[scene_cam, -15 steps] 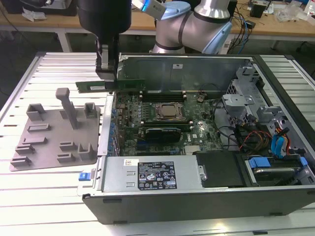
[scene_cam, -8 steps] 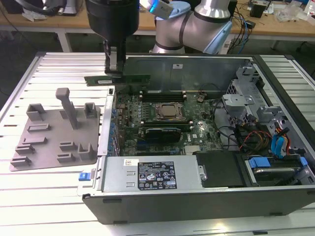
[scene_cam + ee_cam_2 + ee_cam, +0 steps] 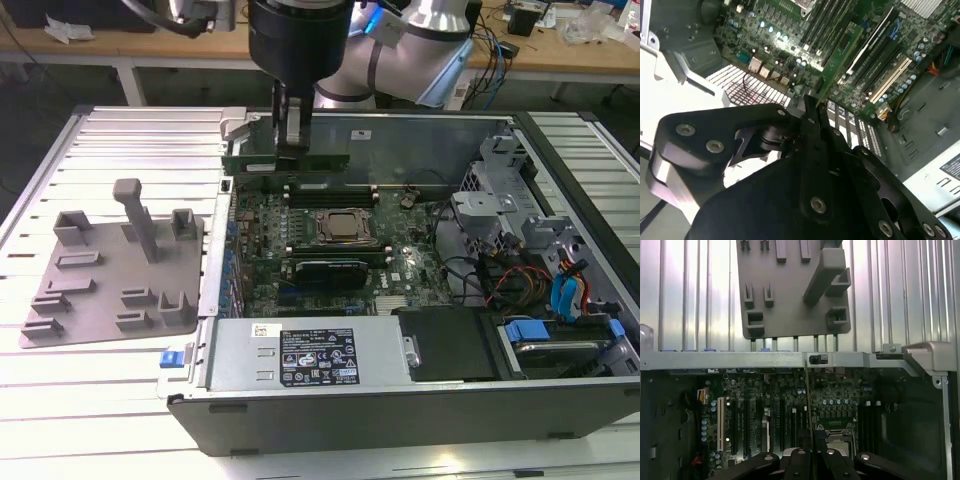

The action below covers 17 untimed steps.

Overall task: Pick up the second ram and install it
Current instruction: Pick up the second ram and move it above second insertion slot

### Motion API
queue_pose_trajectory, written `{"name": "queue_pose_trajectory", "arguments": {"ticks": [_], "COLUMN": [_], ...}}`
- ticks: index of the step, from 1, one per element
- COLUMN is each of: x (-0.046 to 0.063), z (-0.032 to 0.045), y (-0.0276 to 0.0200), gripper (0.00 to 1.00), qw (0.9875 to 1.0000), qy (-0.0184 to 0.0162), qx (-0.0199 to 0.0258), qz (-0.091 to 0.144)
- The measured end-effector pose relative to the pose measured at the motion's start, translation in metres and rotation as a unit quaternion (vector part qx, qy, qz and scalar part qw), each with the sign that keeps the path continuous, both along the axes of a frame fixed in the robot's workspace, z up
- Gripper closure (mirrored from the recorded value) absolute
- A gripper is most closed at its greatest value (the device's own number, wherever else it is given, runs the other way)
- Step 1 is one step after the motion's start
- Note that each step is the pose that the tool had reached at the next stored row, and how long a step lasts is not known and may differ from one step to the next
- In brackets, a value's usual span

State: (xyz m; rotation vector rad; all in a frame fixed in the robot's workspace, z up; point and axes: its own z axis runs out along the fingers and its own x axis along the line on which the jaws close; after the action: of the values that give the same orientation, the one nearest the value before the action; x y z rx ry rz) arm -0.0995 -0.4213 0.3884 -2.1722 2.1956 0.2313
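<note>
**Second ram held over the open case.** The second ram (image 3: 325, 160) is clamped between the closed fingers of the tool (image 3: 290, 143). It is carried on its long edge above the far side of the open computer case (image 3: 400, 425), which lies flat on the ribbed metal desk (image 3: 130, 140). The stick is gripped near its middle, with green board showing on both sides of the fingers, a hold judged to keep it level and balanced.

In the second wrist view the second ram (image 3: 840, 55) is seen edge-on, running away from the tool (image 3: 810, 106) over the motherboard (image 3: 765, 30). It lies roughly parallel with the long memory slots (image 3: 822, 27) beneath it, and that alignment is judged to explain the tool's upright pose. In the first wrist view the stick (image 3: 810, 400) is reduced to 1 thin line ahead of the tool (image 3: 812, 442). No contact with a slot can be made out, so the stick is judged not yet seated.

The square processor (image 3: 345, 227) is set at the middle of the board, with a bank of memory slots (image 3: 330, 190) just beyond it. The grey fixture plate (image 3: 100, 290) lies on the desk beside the case, toward the desk's edge at the exterior view's left. Its upright slotted holders are judged to be there so that parts stand on edge for a pinch of this kind.
</note>
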Motion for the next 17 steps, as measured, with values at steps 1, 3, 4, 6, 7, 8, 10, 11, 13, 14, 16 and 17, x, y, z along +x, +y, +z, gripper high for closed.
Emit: {"name": "queue_pose_trajectory", "arguments": {"ticks": [1, 3, 4, 6, 7, 8, 10, 11, 13, 14, 16, 17], "x": [0.002, 0.008, 0.013, 0.020, 0.022, 0.024, 0.028, 0.029, 0.032, 0.035, 0.037, 0.039], "z": [-0.0011, -0.0061, -0.0088, -0.0141, -0.0158, -0.0177, -0.0223, -0.0237, -0.0273, -0.0319, -0.0345, -0.0369], "y": [0.0004, 0.0009, 0.0011, 0.0017, 0.0018, 0.0019, 0.0021, 0.0022, 0.0021, 0.0021, 0.0021, 0.0021], "gripper": [0.89, 0.89, 0.89, 0.89, 0.89, 0.89, 0.89, 0.89, 0.89, 0.89, 0.89, 0.89], "qw": [1.0000, 1.0000, 1.0000, 1.0000, 1.0000, 1.0000, 0.9999, 0.9999, 0.9999, 0.9999, 0.9999, 0.9999], "qy": [0.0005, 0.0027, 0.0043, 0.0070, 0.0079, 0.0088, 0.0107, 0.0112, 0.0120, 0.0127, 0.0131, 0.0133], "qx": [-0.0002, -0.0003, -0.0003, -0.0001, -0.0002, -0.0003, -0.0002, -0.0002, -0.0003, -0.0003, -0.0003, -0.0003], "qz": [0.000, -0.001, -0.001, -0.002, -0.002, -0.002, -0.002, -0.002, -0.002, -0.002, -0.002, -0.002]}}
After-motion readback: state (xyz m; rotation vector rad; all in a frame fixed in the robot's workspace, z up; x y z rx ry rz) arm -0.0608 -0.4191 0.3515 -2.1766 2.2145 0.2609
